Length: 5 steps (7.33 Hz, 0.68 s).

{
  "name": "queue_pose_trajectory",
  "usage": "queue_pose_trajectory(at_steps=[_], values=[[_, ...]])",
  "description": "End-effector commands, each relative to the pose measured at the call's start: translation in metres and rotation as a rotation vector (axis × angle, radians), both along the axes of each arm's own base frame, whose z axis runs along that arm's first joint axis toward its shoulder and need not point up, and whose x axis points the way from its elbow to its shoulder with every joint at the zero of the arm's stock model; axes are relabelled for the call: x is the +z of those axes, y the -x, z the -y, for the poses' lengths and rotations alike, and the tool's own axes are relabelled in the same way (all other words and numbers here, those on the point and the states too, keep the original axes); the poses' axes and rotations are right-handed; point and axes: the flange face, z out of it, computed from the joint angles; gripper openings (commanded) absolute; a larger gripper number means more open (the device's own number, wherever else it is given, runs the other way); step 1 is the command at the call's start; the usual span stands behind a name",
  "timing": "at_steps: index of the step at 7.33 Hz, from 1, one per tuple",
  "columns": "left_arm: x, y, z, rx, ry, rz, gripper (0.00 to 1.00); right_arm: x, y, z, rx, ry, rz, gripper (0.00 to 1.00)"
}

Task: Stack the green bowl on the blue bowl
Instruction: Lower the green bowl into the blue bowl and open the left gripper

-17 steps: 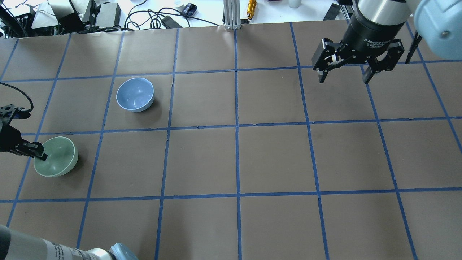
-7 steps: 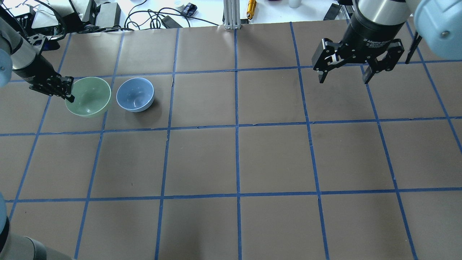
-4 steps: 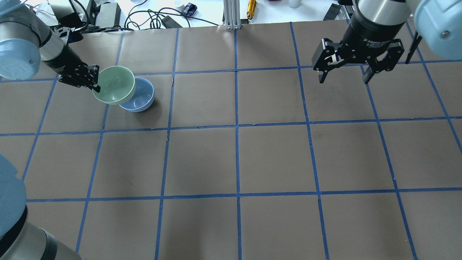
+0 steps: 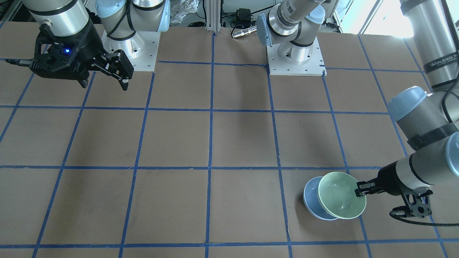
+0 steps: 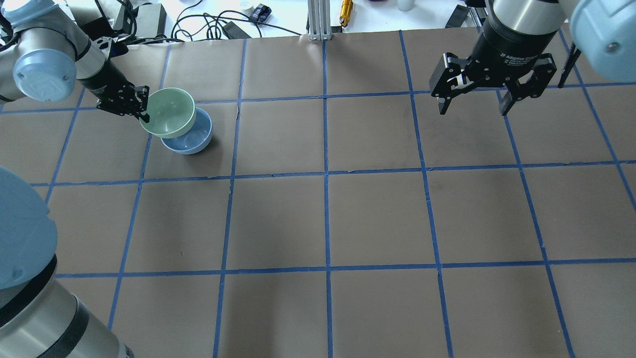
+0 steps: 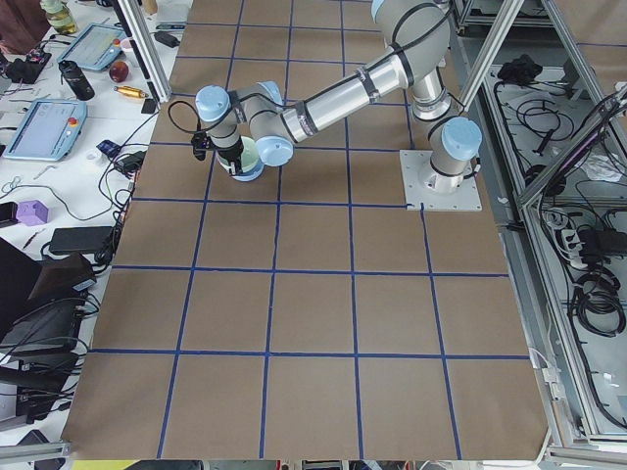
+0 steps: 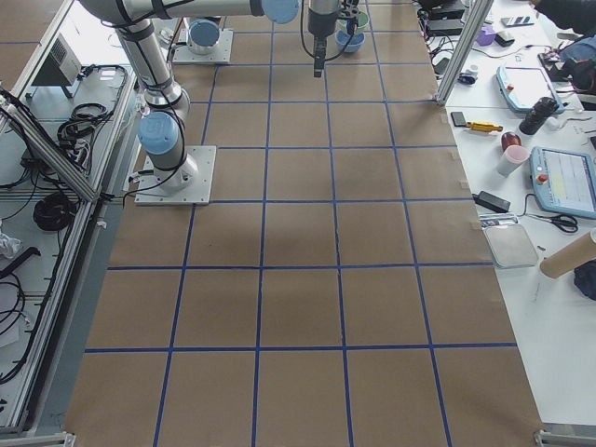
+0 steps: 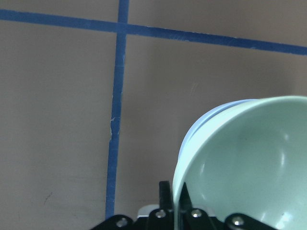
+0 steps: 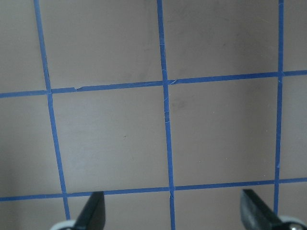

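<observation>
Closest to the left wrist camera, the left pincer [image 8: 175, 211] is seen clamped narrowly on the rim of the small glossy mint-green bowl [image 8: 249, 167], one finger inside the wall and one outside. The bowl is held clear of the brown paper-covered bench [image 5: 377, 219]. Just beneath and beyond it, a sliver of the small glossy sky-blue bowl [image 8: 211, 112] shows. From overhead the green bowl [image 5: 168, 112] is seen overlapping the blue bowl [image 5: 191, 141], which rests on the bench in the far-left region. The carrying step is judged nearly done and the placing step is in hand. The rims do not look concentric, although the true offset cannot be read exactly because the green bowl is raised. A small sideways correction is therefore judged to be called for, then a straight lowering until the green bowl nests, and only then a release by the left pincer [image 5: 141, 112]. Too early a release could let the green bowl catch the blue rim and tip it. Wide bare bench lies toward the robot and toward the middle. The right pincer [image 5: 473, 110] hangs spread wide and empty, well apart over the far-right squares. The far edge lies about one taped square beyond the bowls, with tangled black cables [image 5: 198, 20] past it, so outward travel is best avoided.
</observation>
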Motion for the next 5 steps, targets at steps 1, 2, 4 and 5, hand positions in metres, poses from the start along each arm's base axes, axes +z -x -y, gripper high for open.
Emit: queue_pose_trajectory(at_steps=[1, 2, 4, 5], values=[[-0.006, 0.007, 0.001, -0.003, -0.009, -0.005, 0.00, 0.000, 0.000, 0.000, 0.000, -0.001, 0.000, 1.00], [-0.007, 0.009, 0.000, -0.006, -0.013, -0.007, 0.00, 0.000, 0.000, 0.000, 0.001, -0.001, 0.000, 1.00], [-0.017, 0.012, -0.004, -0.009, -0.025, -0.027, 0.05, -0.001, 0.000, 0.000, 0.000, -0.002, 0.000, 1.00], [-0.019, 0.012, -0.005, -0.011, -0.029, -0.029, 0.05, 0.000, 0.000, 0.000, 0.000, -0.001, 0.000, 1.00]])
